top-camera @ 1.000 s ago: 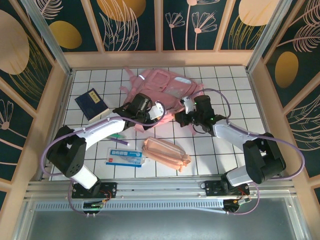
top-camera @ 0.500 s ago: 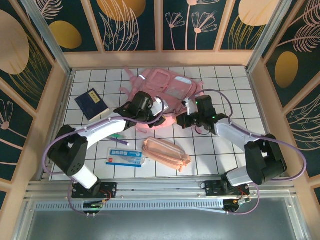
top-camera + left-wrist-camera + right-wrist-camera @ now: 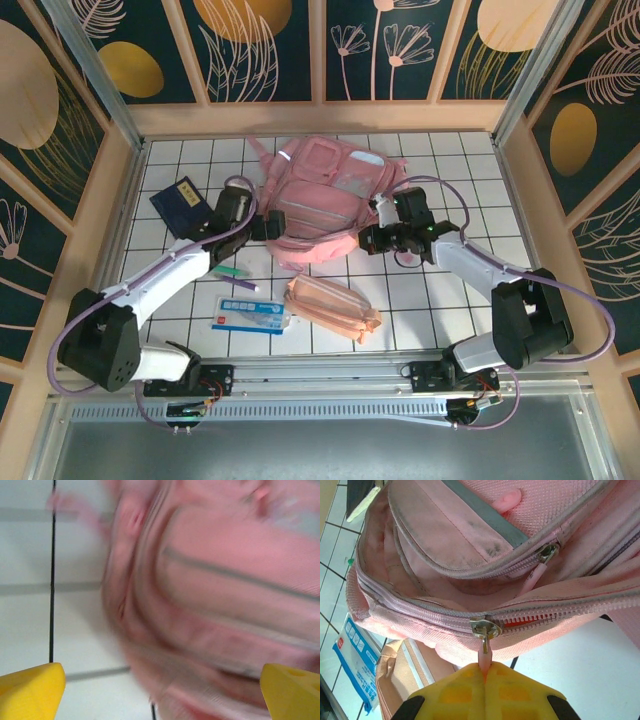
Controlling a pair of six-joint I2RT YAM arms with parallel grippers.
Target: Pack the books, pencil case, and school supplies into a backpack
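The pink backpack point(image 3: 322, 195) lies at the middle back of the tiled table, its main pocket point(image 3: 445, 587) zipped mostly shut. My right gripper point(image 3: 486, 674) is shut on the pink zipper pull point(image 3: 485, 656) under the metal slider, at the bag's right edge point(image 3: 368, 238). My left gripper point(image 3: 266, 226) sits at the bag's left side, wide open with nothing between its yellow fingertips point(image 3: 31, 690); that view is blurred. The navy book point(image 3: 182, 205) lies to the left. The green pen point(image 3: 233, 271), the white-and-blue packet point(image 3: 250, 314) and the peach pencil case point(image 3: 333, 307) lie in front of the bag.
Wooden walls fence the table on the left, back and right. The metal rail with the arm bases point(image 3: 320, 378) runs along the near edge. The packet point(image 3: 357, 655) and pencil case point(image 3: 402, 672) lie just below the bag's mouth.
My left gripper let go of the backpack, opened wide and drew back to the left. My right gripper stayed shut on the zipper pull, and the bag's mouth settled flatter.
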